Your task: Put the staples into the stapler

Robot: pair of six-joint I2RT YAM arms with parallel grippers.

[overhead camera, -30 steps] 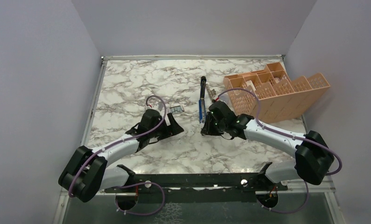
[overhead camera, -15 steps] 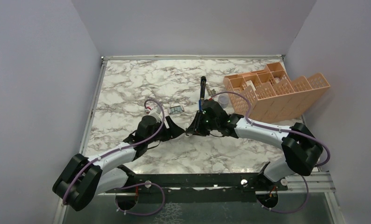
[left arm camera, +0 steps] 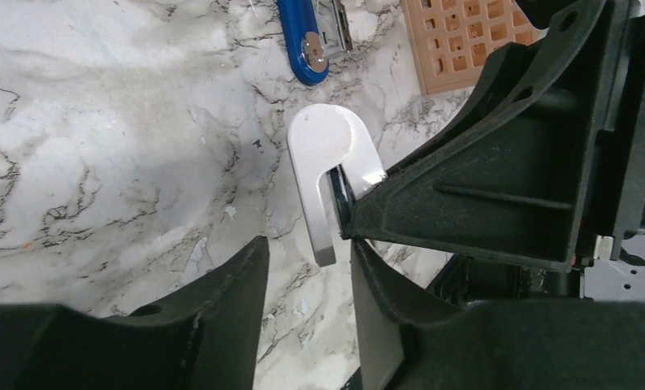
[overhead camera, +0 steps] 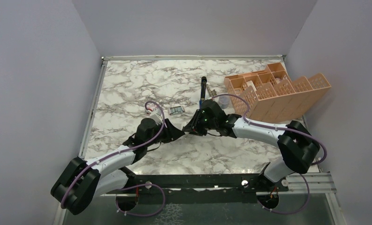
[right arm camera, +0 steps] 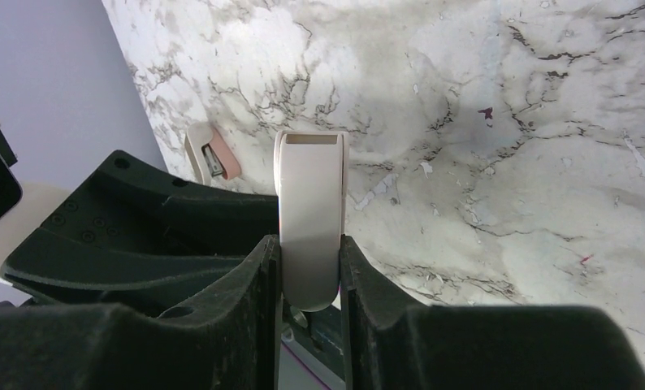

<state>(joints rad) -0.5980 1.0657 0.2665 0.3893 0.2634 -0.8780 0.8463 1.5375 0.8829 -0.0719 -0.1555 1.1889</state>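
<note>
A slim blue stapler with black parts (overhead camera: 202,93) lies on the white marble-patterned bench (overhead camera: 137,79). It sits a little right of centre and toward the far edge, its length running from far edge to near edge. Just left of its near end sit the staples (overhead camera: 175,110), tiny silvery-grey strips in a small pale tray. Neither is touched.

Closer to the near edge, above the bench's middle, the two tools meet. The right tool (right arm camera: 309,253) is clamped on a flat, pale grey hooked piece (left arm camera: 323,154), gripping it near its rounded head. The straight shank points toward the left tool (left arm camera: 307,272), which stands part-open astride the shank's free end. A clear gap shows on one side, so it does not yet grip. An orange plastic lattice organiser (overhead camera: 278,89) stands at the bench's right edge, well apart.

This looks like a hand-over. To go well, the left tool should probably close centred on the shank, short of the right tool's fingers. It should hold firmly before the right tool lets go. A skewed or shallow pinch could let the smooth piece twist or drop.
</note>
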